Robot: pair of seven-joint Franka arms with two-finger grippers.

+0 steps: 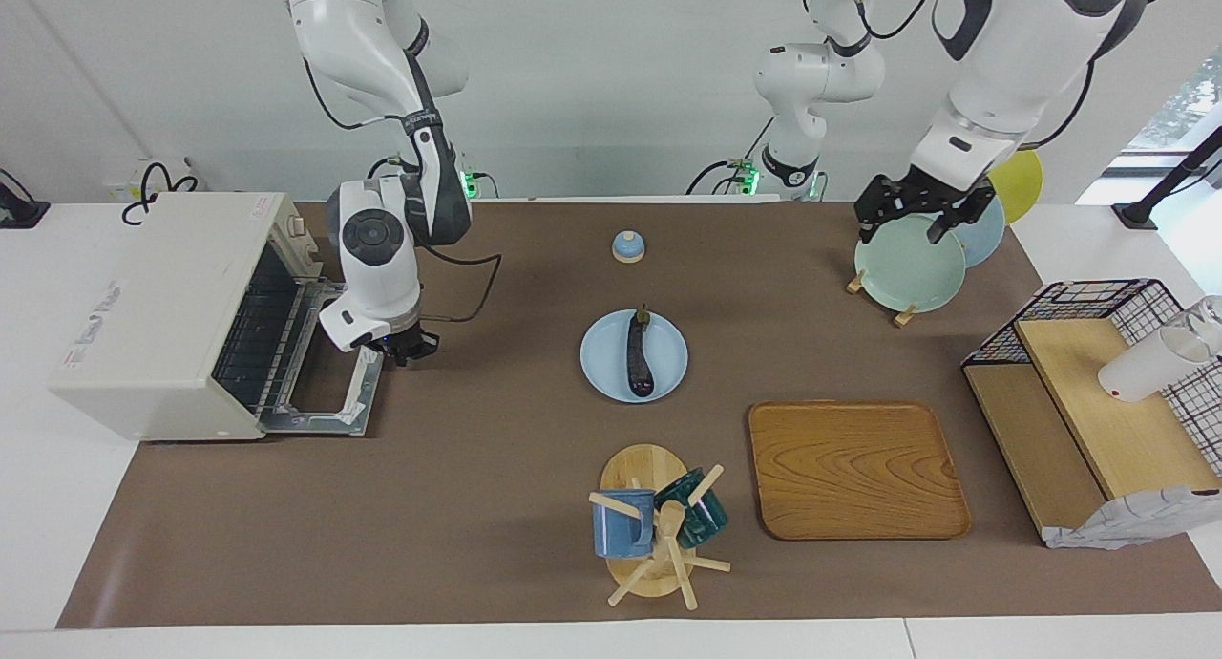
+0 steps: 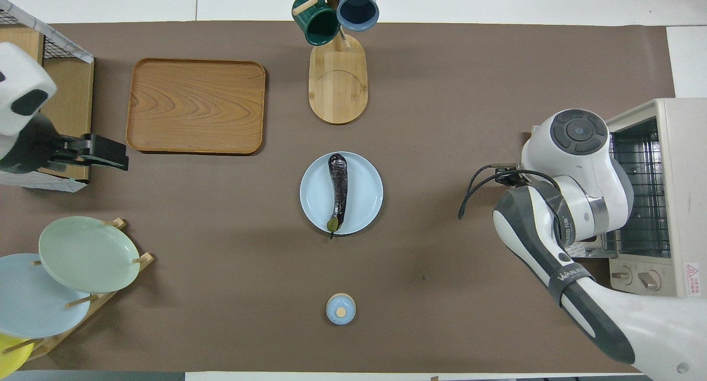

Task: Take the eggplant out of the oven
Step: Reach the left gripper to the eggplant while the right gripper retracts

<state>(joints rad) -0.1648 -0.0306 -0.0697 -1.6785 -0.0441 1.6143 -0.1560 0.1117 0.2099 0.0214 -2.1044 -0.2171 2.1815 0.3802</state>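
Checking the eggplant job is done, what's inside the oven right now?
Through the oven's dropped door only its bare wire rack shows. The eggplant lies on the blue plate. The oven's deeper interior is hidden.
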